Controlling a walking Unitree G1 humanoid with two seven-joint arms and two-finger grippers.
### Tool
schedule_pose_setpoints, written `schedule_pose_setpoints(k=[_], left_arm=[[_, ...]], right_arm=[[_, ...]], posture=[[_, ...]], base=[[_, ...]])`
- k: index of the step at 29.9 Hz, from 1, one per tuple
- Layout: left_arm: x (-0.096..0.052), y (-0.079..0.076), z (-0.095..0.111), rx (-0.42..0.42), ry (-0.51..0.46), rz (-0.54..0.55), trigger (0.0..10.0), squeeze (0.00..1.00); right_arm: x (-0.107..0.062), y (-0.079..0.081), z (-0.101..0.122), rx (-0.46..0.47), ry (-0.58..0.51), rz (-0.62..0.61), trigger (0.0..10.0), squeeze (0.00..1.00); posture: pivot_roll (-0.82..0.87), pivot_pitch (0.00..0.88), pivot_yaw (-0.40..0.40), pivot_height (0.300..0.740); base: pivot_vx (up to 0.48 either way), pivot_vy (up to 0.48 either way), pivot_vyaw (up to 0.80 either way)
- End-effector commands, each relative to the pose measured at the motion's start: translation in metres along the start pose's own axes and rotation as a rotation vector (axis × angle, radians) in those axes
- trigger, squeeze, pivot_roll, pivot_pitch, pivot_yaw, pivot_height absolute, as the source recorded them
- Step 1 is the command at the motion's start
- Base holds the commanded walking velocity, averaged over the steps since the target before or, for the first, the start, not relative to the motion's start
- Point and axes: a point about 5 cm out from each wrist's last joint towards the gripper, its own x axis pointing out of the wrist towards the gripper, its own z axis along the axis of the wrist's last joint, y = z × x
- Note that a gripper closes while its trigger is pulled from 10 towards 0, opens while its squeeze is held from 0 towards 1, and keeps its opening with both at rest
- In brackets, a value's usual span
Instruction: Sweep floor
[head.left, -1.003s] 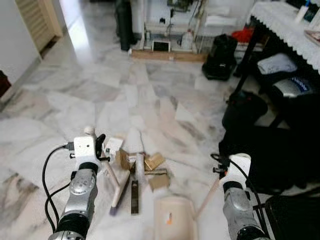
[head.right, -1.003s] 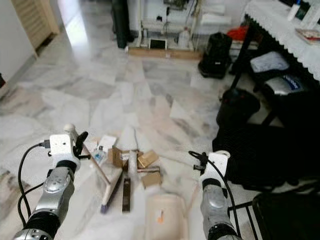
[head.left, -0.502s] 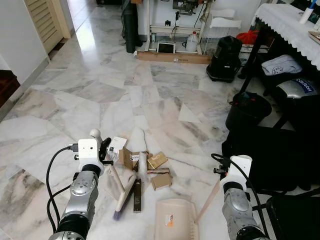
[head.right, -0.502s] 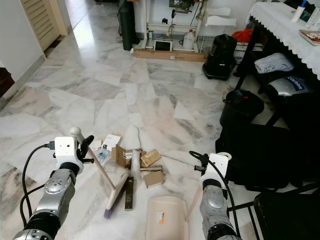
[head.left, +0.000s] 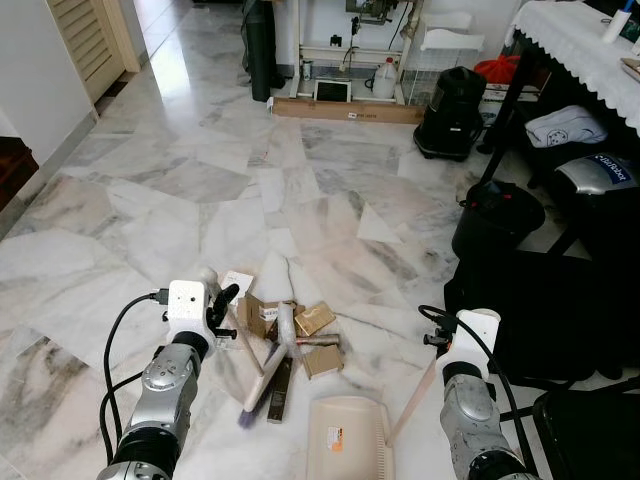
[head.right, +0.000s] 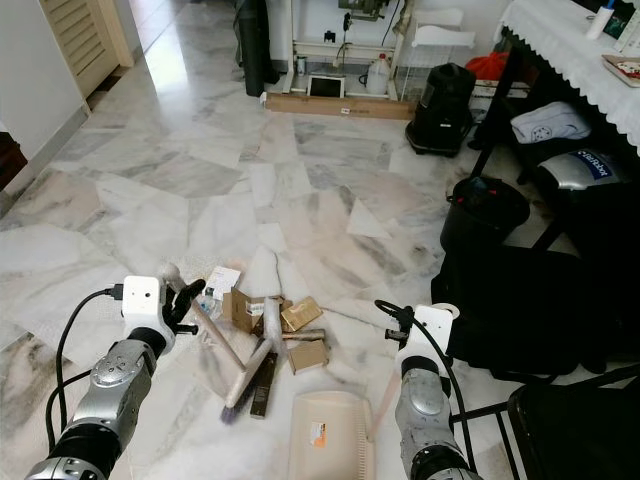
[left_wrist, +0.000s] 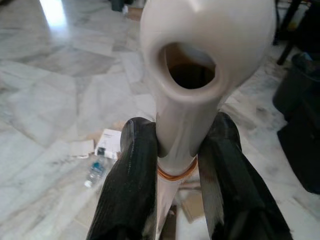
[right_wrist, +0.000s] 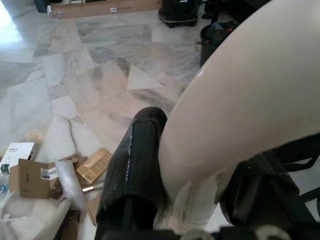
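From the head cameras: the left gripper (head.left: 222, 297) is holding the broom (head.left: 262, 371), and the broom head is now sitting further in toward the trash pile (head.left: 290, 325) than half a second ago, angled across the marble floor (head.left: 180, 180); so the sweep looks underway, with junk getting nudged toward the dustpan (head.left: 348, 440); the right gripper (head.right: 408, 322) is holding the dustpan handle, pan resting just below the pile.

Left wrist camera: the jaws are pinching the broom handle (left_wrist: 182, 125) tight, fingers (left_wrist: 131, 190) on both sides; a small bottle (left_wrist: 93, 173) and a box (left_wrist: 108, 142) are lying beyond.

Right wrist camera: the jaws are pressing around the cream dustpan handle (right_wrist: 225, 125); cardboard scraps (right_wrist: 31, 176) are waiting off to the side.
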Motion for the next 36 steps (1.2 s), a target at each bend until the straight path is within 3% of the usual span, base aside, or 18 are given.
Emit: schedule_pose_setpoints(k=[1, 15, 21, 22, 26, 33, 36], left_arm=[[0.000, -0.003, -0.007, -0.025, 0.062, -0.050, 10.0, 0.00], [-0.013, 0.011, -0.022, -0.006, 0.265, -0.232, 10.0, 0.00], [-0.015, 0.022, -0.023, 0.015, 0.348, -0.218, 10.0, 0.00], [-0.014, 0.029, -0.024, -0.009, 0.405, -0.149, 10.0, 0.00], [-0.011, 0.033, -0.023, -0.093, 0.487, -0.061, 10.0, 0.00], [-0.007, 0.026, -0.010, -0.281, 0.511, -0.096, 10.0, 0.00], [-0.006, 0.027, -0.007, -0.324, 0.521, -0.098, 10.0, 0.00]], right_arm=[[0.000, 0.001, -0.004, -0.006, 0.031, 0.000, 10.0, 0.00], [0.001, 0.001, -0.003, -0.013, 0.040, -0.003, 10.0, 0.00], [0.001, 0.002, -0.003, -0.016, 0.043, -0.003, 10.0, 0.00], [0.002, 0.002, -0.003, -0.017, 0.044, -0.004, 10.0, 0.00], [0.002, 0.003, -0.003, -0.019, 0.050, -0.005, 10.0, 0.00], [0.002, 0.004, -0.003, -0.018, 0.054, -0.006, 10.0, 0.00], [0.002, 0.004, -0.003, -0.018, 0.056, -0.006, 10.0, 0.00]], posture=[[-0.01, 0.065, -0.041, 0.740], [-0.01, 0.054, -0.040, 0.740], [-0.01, 0.050, -0.039, 0.740], [0.00, 0.045, -0.038, 0.740], [0.00, 0.042, -0.037, 0.740], [0.00, 0.042, -0.035, 0.740], [0.01, 0.042, -0.035, 0.740]], base=[[0.000, 0.000, 0.00], [0.000, 0.000, 0.00], [0.000, 0.000, 0.00], [0.000, 0.000, 0.00], [0.000, 0.000, 0.00], [0.000, 0.000, 0.00], [0.000, 0.000, 0.00]])
